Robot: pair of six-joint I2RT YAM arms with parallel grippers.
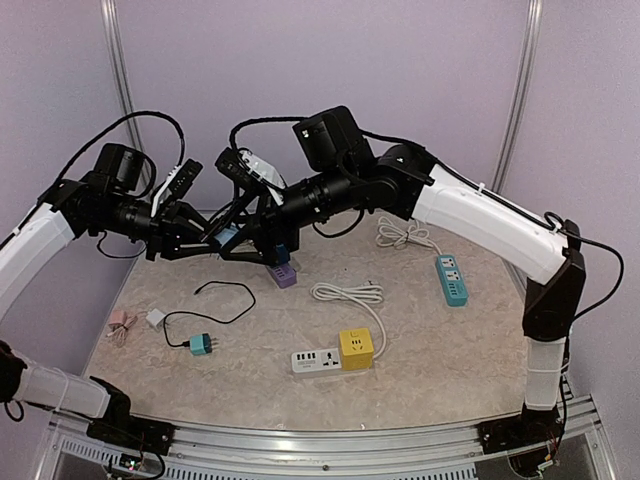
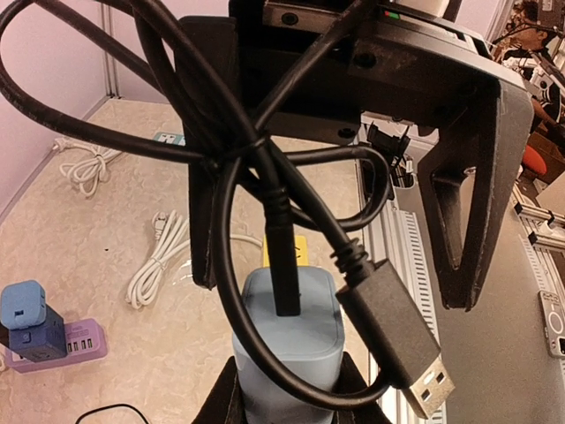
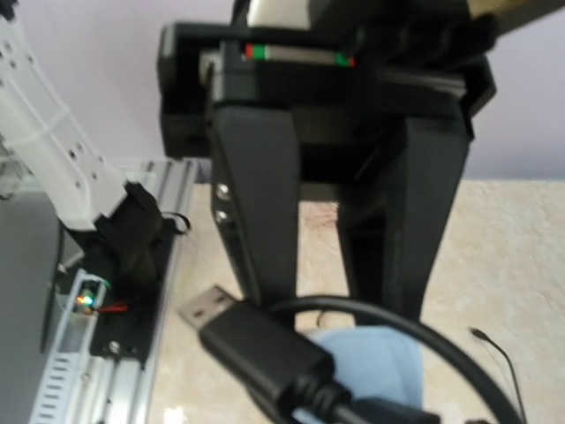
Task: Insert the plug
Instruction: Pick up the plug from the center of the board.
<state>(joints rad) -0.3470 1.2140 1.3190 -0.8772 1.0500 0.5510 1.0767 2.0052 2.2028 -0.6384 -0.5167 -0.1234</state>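
Observation:
My left gripper (image 1: 218, 242) (image 2: 287, 393) is shut on a light blue charger (image 1: 229, 237) (image 2: 287, 340), held above the table. A black cable (image 2: 265, 203) has one end seated in the charger's top face. Its other end, a black USB plug (image 2: 397, 340) (image 3: 252, 340), hangs free beside the charger with its metal tip bare. My right gripper (image 1: 252, 245) (image 3: 328, 305) faces the charger, open. Its fingers (image 2: 463, 203) straddle the looped cable without clamping it. The charger (image 3: 371, 362) shows just below the right fingertips.
Below the grippers lies a purple power strip (image 1: 284, 276) (image 2: 62, 349) with blue adapters plugged in. Also on the table are a white and yellow power strip (image 1: 335, 355), a teal power strip (image 1: 452, 280), a teal plug on a black cord (image 1: 200, 345) and white coiled cords (image 1: 348, 293).

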